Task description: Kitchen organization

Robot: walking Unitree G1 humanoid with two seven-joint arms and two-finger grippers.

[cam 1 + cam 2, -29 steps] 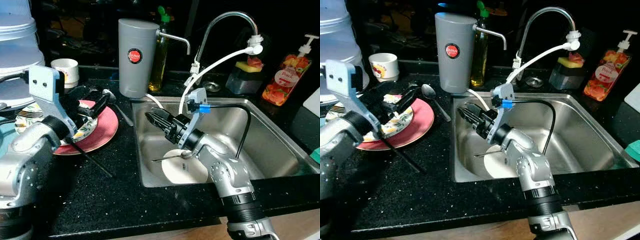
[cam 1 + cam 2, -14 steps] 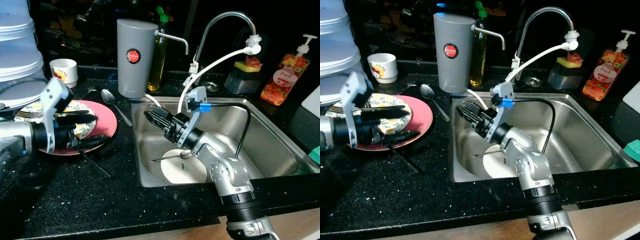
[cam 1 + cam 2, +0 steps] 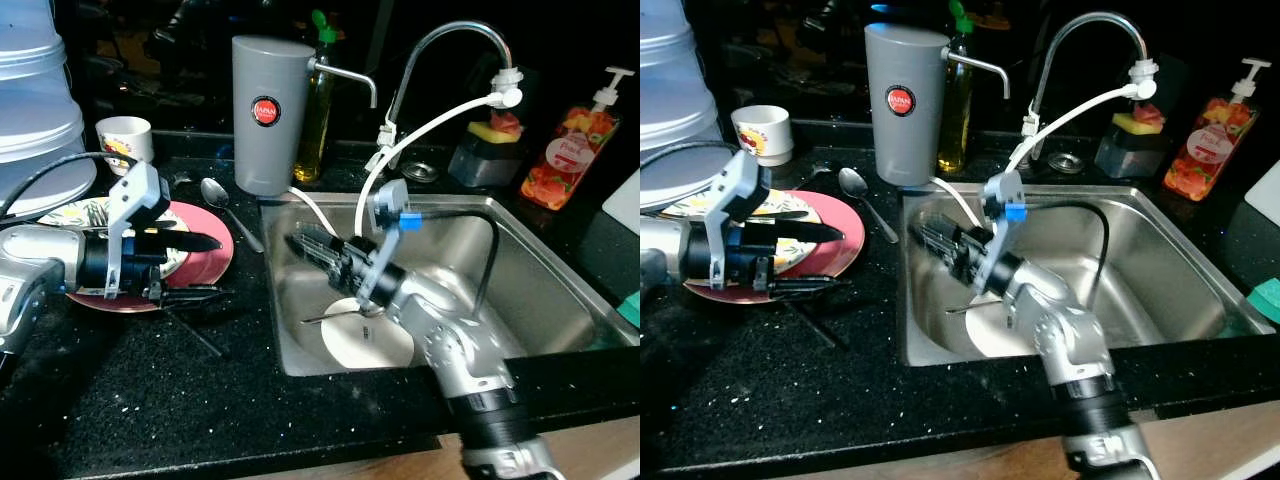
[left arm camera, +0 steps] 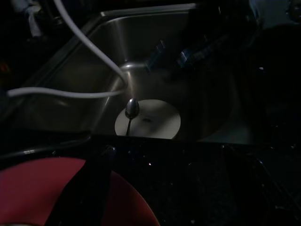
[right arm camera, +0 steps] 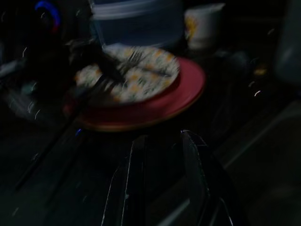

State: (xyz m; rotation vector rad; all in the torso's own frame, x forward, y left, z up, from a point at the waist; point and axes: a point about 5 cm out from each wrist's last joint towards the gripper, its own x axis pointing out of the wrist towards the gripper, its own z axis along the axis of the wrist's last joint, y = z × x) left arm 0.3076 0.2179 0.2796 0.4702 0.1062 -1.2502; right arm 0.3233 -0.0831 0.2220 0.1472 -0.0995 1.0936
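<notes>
- The left pincer [image 3: 205,268] hovers over the near edge of the red plate [image 3: 215,255] on the black table [image 3: 230,390], its two fingers spread apart and holding nothing.
- A smaller flowered plate [image 3: 790,252] lies on the red one, just behind that pincer's upper finger.
- The right pincer [image 3: 303,246] hangs above the sink [image 3: 540,300], pointing toward the sink's left wall; its fingers stand slightly apart and grip nothing.
- A white plate [image 3: 367,340] lies flat on the sink floor, below and near the right pincer, with one spoon [image 3: 345,314] resting across it.
- A second spoon [image 3: 215,193] lies on the table between the red plate and the sink, well apart from the first.
- Count: three plates in all, two spoons, one cup [image 3: 126,138] behind the plates.
- Behind the sink stand one grey canister [image 3: 266,110], one green-capped bottle [image 3: 320,100], one tap [image 3: 455,50] with a white hose [image 3: 430,128], and one soap pump [image 3: 575,150].
</notes>
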